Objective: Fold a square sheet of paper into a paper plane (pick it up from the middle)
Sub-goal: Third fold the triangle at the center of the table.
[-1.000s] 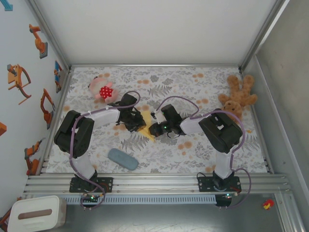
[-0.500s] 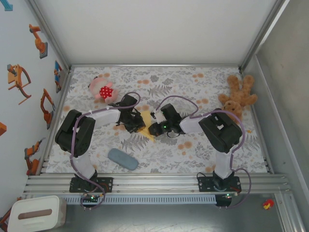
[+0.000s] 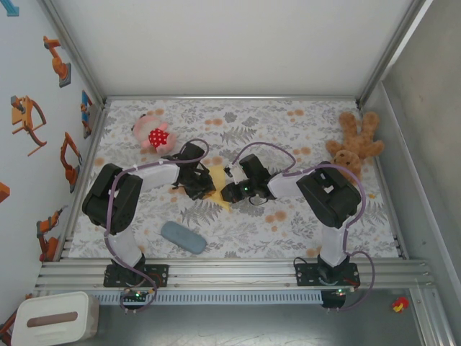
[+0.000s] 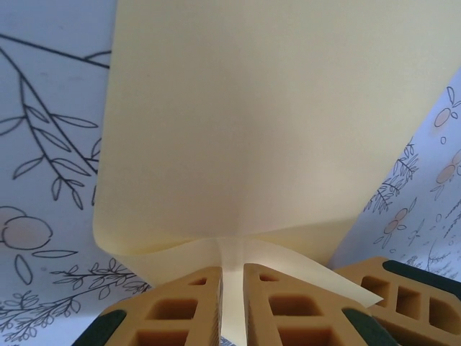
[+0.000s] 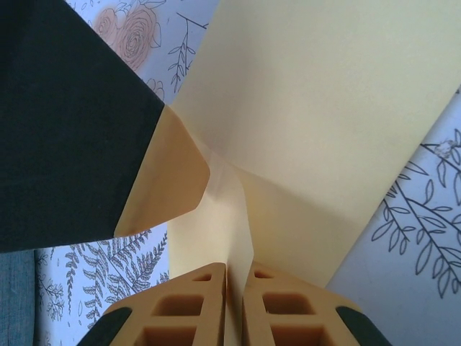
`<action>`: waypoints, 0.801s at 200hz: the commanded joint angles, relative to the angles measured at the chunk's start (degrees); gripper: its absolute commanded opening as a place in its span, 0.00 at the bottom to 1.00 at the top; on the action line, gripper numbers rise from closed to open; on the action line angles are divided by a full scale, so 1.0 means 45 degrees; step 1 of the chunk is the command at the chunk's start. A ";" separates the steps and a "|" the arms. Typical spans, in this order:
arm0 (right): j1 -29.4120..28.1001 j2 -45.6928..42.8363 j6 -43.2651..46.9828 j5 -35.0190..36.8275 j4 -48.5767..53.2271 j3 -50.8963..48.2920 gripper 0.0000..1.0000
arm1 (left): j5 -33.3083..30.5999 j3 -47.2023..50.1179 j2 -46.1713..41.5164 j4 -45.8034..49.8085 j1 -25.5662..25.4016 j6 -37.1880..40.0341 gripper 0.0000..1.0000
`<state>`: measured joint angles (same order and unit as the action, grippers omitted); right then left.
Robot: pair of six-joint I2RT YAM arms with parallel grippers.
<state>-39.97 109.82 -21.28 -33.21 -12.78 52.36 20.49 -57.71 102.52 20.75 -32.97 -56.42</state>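
Floral bench (image 3: 302,231): the square sheet of paper (image 4: 252,137) is pinched by left tool (image 4: 232,272) and lies between right tool's slightly open fingers; it could be torn by opposed 9 and 3 o'clock pulls once right tool grips it too.

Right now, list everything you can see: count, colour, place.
paper: 1, yellow, table centre, between the arms
pad: 1, grey-blue, near left of the table
soft toy: 1, pink with a red spotted patch, far left
teddy: 1, brown, far right
cloth: 1, pale with grey leaves and orange flowers, covering the table
stickers: several, mostly orange, left wall
box: 1, white, off the table, near left
small object: 1, red, off the table, near right
left arm: 1, black and white, jaws shut on the paper
right arm: 1, black and white, jaws slightly open around the paper
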 commanded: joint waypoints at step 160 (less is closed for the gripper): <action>0.0060 0.1159 -0.0772 0.0506 0.1364 0.0699 0.03 | 0.0444 0.0323 -0.0695 -0.0644 -0.0185 0.0041 0.20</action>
<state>-39.51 111.13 -24.36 -33.80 -9.19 54.92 20.91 -57.45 101.14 19.29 -33.10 -56.38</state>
